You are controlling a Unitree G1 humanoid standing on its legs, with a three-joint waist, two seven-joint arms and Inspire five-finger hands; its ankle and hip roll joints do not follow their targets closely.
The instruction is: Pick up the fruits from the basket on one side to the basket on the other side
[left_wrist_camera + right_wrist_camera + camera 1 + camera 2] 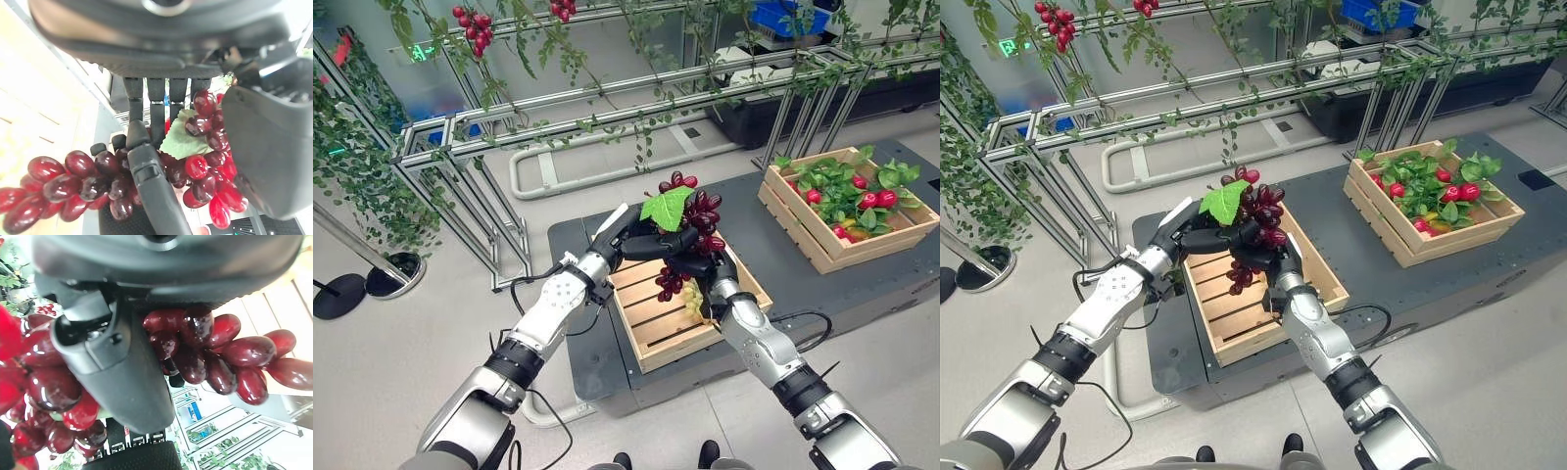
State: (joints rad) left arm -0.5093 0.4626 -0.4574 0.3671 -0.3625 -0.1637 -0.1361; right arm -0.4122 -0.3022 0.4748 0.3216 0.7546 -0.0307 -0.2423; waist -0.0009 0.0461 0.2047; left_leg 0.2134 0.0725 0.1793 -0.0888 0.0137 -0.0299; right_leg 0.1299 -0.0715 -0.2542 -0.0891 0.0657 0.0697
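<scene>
The right hand held the bunch of dark red grapes (693, 220) in the air above the near crate (658, 318), which sat at the near edge of the dark platform (783, 269). The left hand (628, 238) had its fingers spread open beside the bunch; the right hand (700, 262) closed on it from below, its thumb pressed against the fruit. This looked like the carry step, with the fruit lifted but not yet delivered. The next move would call for lowering it toward the slats of the near crate. The bunch hung with its long axis roughly upright, green leaf (666, 208) on top and the loose tail trailing down toward the slats.
</scene>
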